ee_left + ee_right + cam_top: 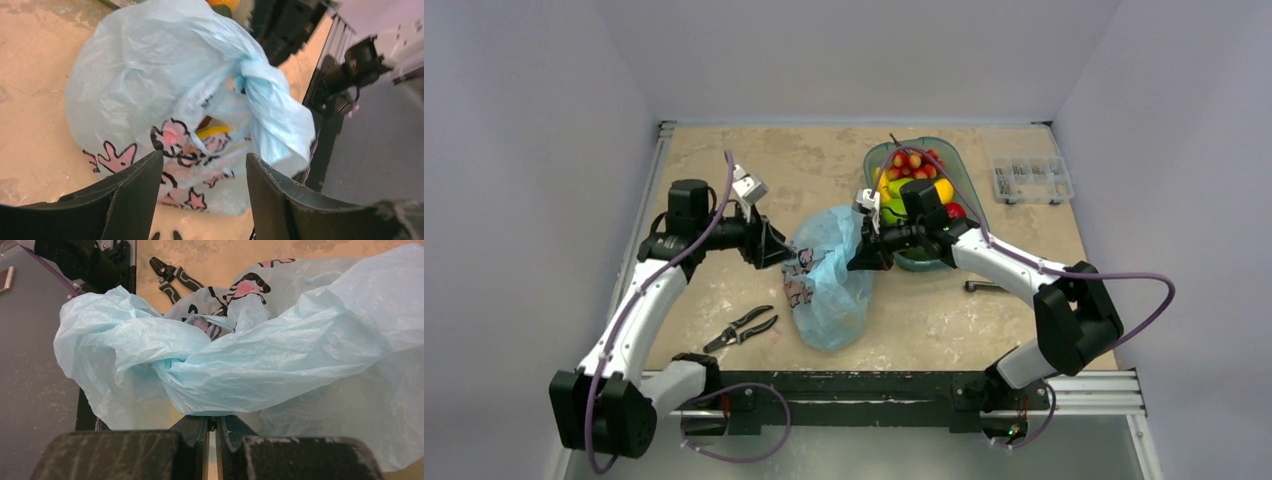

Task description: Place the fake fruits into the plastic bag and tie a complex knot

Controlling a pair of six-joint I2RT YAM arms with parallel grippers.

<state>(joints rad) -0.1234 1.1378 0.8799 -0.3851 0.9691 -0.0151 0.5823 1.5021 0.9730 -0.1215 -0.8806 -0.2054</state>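
The light-blue plastic bag (829,285) with pink and black print lies mid-table. In the left wrist view a yellow fruit (212,131) shows through its thin wall. Twisted plastic forms the knot (260,80) on the bag's upper side, also bunched in the right wrist view (165,370). My left gripper (205,165) stands open just short of the printed side, with nothing between its fingers. My right gripper (212,420) is shut, with the blue plastic pinched at its tips just under the knot. More fake fruits (914,175), red, yellow and green, fill the teal dish (959,160).
Black pliers (742,328) lie on the table left of the bag, near the front. A clear compartment box (1029,178) sits at the back right. A small dark tool (984,287) lies right of the bag. The rail (874,390) runs along the near edge.
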